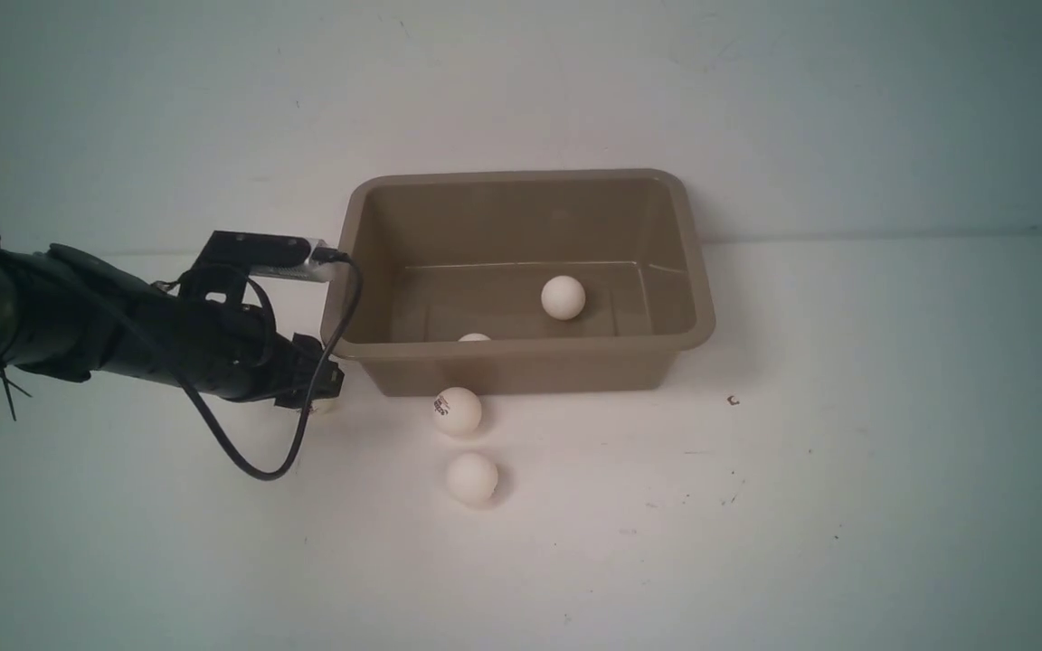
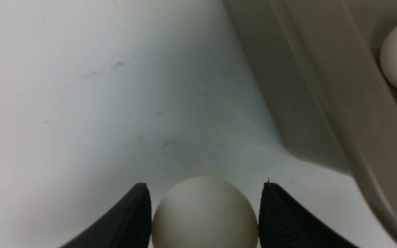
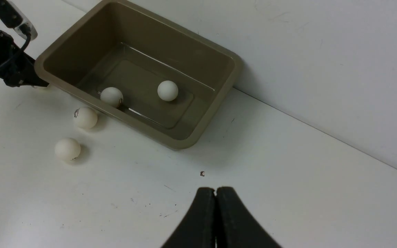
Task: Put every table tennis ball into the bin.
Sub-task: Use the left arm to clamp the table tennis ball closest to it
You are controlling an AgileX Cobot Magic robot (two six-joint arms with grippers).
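Both right gripper (image 3: 215, 190) fingers pressed together over open table (image 3: 288, 172), well clear of the bin (image 3: 140, 125). Two table tennis balls (image 1: 472, 477) (image 1: 457, 410) loose before its front rim; left gripper (image 1: 320, 396), arm (image 1: 123, 334) low, straddles a third ball (image 2: 204, 213) at the front-left corner, grip unclear. Two more balls (image 1: 474, 337) (image 1: 563, 297) inside.

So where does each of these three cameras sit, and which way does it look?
Front view: between the robot's arms, looking forward and down at the bin; its left arm shows.
Left wrist view: on the left wrist, looking past the left tool gripping a table tennis ball, bin alongside.
Right wrist view: on the right wrist, facing the bin; the shut right tool shows.
Shared: front and right wrist views both show the logo ball outside the bin.
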